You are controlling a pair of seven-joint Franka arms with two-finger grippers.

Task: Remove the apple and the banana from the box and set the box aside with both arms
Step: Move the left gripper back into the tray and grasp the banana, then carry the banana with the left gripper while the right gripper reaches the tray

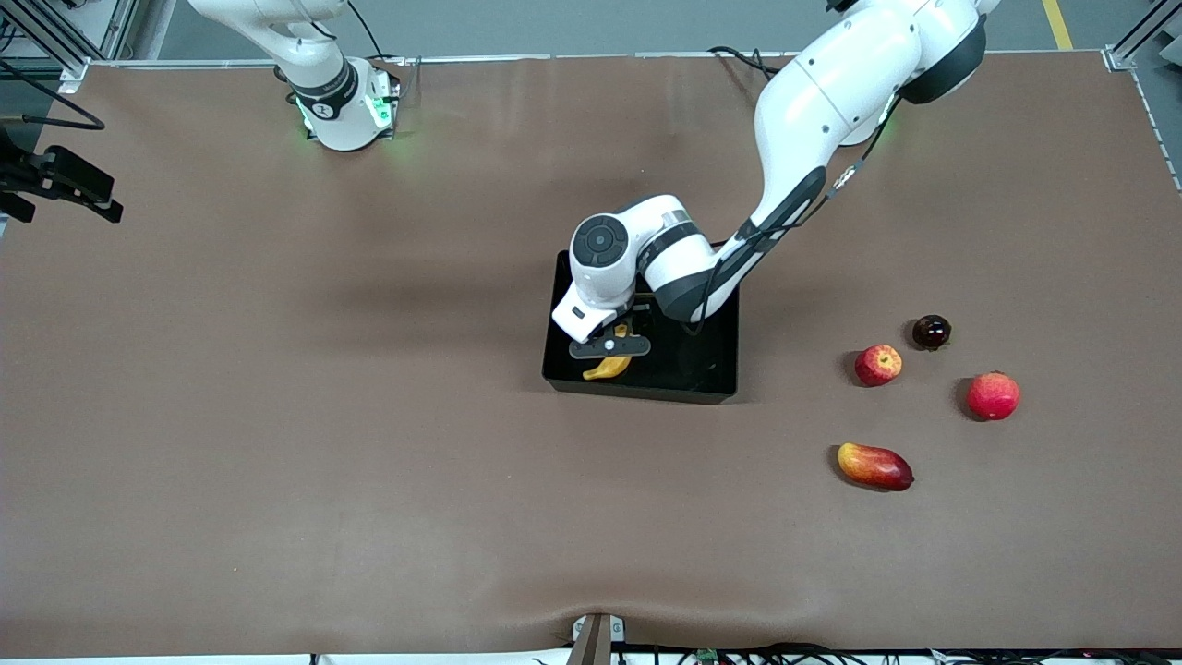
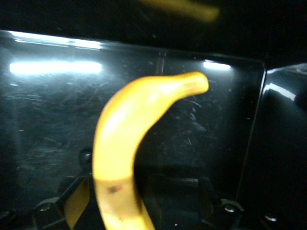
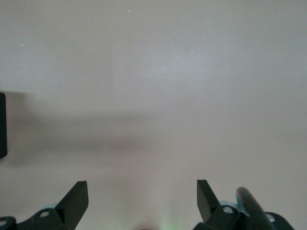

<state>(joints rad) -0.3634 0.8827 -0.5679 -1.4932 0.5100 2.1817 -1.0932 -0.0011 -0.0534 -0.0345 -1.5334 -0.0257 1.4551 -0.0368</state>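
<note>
Apple (image 1: 878, 364) is already out on the bench, left gripper (image 1: 611, 348) has its fingers spread around the banana (image 2: 129, 143) in the box (image 1: 711, 365), apparently not pinching yet, right gripper (image 3: 143, 201) waits, spread.

Even overhead light, soft shadows; glare streaks the box (image 2: 57, 67) around a blurred banana (image 2: 129, 143).

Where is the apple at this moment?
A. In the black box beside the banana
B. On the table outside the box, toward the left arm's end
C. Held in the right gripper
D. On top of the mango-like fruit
B: the apple lies on the table clear of the box, where only the banana shows under the open left gripper.
</note>
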